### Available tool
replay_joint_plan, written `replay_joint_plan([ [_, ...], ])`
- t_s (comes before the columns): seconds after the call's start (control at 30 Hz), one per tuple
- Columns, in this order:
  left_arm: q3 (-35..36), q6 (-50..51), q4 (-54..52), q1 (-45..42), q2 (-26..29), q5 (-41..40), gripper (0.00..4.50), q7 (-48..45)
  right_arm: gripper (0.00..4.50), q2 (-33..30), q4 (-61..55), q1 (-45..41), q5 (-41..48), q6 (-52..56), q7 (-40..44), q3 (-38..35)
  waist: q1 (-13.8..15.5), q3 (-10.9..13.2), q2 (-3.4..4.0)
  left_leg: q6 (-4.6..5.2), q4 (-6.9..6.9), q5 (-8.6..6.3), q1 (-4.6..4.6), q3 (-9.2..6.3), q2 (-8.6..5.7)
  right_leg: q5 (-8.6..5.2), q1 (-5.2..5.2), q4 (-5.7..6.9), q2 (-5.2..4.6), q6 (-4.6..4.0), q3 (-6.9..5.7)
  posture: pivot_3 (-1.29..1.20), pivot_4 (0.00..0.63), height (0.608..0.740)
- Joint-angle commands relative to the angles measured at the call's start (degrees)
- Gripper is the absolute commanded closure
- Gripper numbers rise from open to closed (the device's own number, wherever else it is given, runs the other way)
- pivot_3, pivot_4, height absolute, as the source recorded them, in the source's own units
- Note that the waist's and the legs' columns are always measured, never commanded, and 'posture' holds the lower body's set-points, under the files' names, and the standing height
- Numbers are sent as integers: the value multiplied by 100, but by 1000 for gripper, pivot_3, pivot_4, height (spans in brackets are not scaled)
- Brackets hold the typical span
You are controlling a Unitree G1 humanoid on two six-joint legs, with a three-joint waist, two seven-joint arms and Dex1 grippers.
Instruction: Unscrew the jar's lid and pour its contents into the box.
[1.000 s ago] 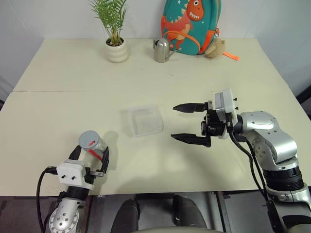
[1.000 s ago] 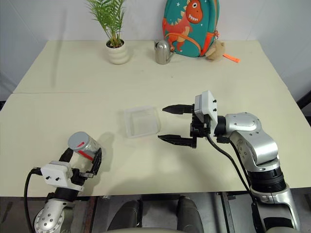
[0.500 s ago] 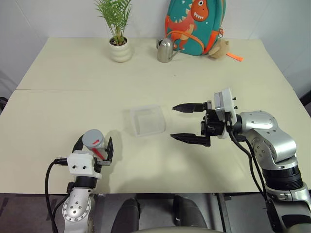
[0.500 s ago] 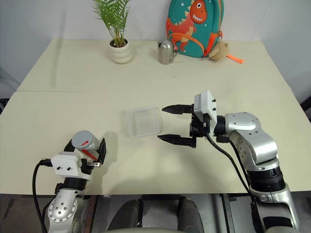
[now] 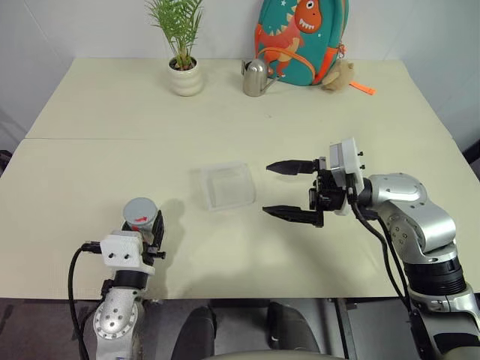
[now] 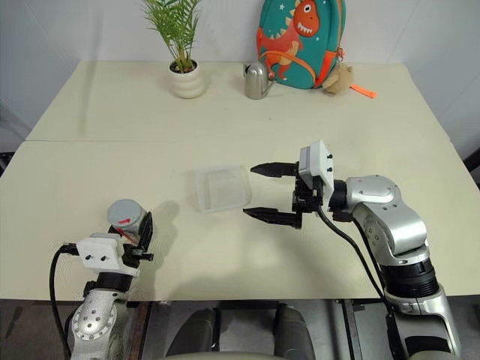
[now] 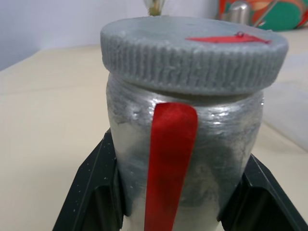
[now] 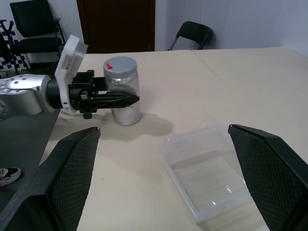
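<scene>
- One jar (image 5: pixel 142 222), lid (image 5: pixel 139 211) on, upright on table (image 5: pixel 97 135), seven o'clock from box (image 5: pixel 225 185).
- Left gripper (image 5: pixel 142 238): clamped around jar.
- Right gripper (image 5: pixel 287 190): fingers spread wide, unladen, three o'clock of box.

The left gripper (image 5: pixel 142 234) sits low with its 2 fingers clamped around the jar. The right gripper (image 5: pixel 289 190) points sideways, fingers spread wide.

Small clear cylindrical jar (image 7: pixel 185 159) looks glossy, its round grey lid (image 7: pixel 192 53) matt with ribbed edges. Shallow clear plastic box (image 5: pixel 224 186) is smooth and see-through, silver metal watering can (image 5: pixel 254 78) shiny, cream bench (image 5: pixel 315 127) matt.
</scene>
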Motion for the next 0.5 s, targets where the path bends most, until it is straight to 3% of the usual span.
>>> replay_joint_plan([
  [0.03,391,347,2,-681,920,-1225,2580,-1168,0,83,-175,-130,82,66,-199,-57,11,0,0,-1,1,1,0,-2,3,0,-1,5,4,-1,-2,0,150,740],
  [0.17,671,1391,251,-1613,2300,-2580,2580,-2584,0,212,-379,-468,219,445,-602,-74,-19,2,4,-12,1,7,-1,3,13,8,-6,10,10,-11,-2,0,150,740],
  [0.27,416,2254,550,-2358,3040,-3142,2580,-3446,0,397,-502,-900,335,864,-991,-6,-72,4,7,-13,-5,7,2,9,18,12,-11,13,13,-7,-1,0,150,740],
  [0.37,-4,2674,858,-3082,3267,-3179,2580,-3913,0,666,-595,-1307,368,1175,-1366,128,-124,5,8,-14,-16,7,1,8,23,33,-25,24,21,32,-1,0,150,740],
  [0.5,-496,2807,1218,-3826,3054,-2963,2580,-4155,0,1078,-562,-1720,225,1404,-1784,397,-151,5,8,-17,-25,9,-14,7,34,31,-42,44,33,31,-1,0,150,740],
])
